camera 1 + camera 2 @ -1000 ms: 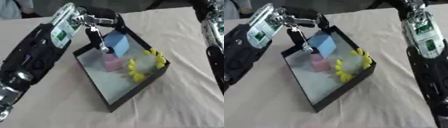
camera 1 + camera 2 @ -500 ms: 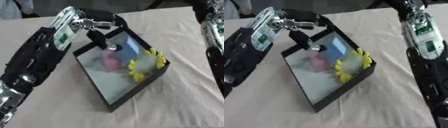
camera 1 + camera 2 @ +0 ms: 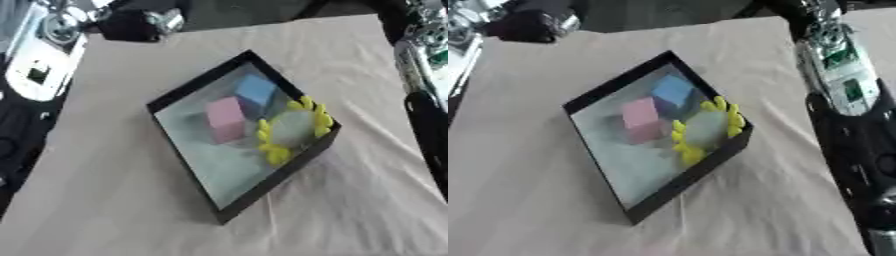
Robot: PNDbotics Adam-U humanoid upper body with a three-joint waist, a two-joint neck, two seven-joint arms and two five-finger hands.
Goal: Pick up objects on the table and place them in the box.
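Box (image 3: 188,96): one black tray with low walls, set askew at frame centre on the cloth-covered table (image 3: 367,210).
Contents, counted: three items are seen inside. One blue cube (image 3: 256,89) lies toward the upper corner; one pink block (image 3: 226,118) lies just beside it, toward the centre; one yellow ring-shaped toy (image 3: 296,131) with rounded petals lies against the right wall.
Objects left on the table: none is seen outside the box; the cloth around it appears bare.
Left hand (image 3: 131,24): seen at the upper left of the frame, above and clear of the box. Nothing is seen held. Finger posture cannot be told.
Right hand: seen with the right forearm (image 3: 846,90) along the right edge.
Task status: judged complete or nearly so, since every visible object lies inside the box.
Risk 1: the box could be struck and shifted if the left arm is lowered across the near-left wall.
Risk 2: the yellow toy rests at the wall and could be tipped out if the box is jolted.
Risk 3: the cloth is wrinkled; a dragged arm could pull it and slide the box.
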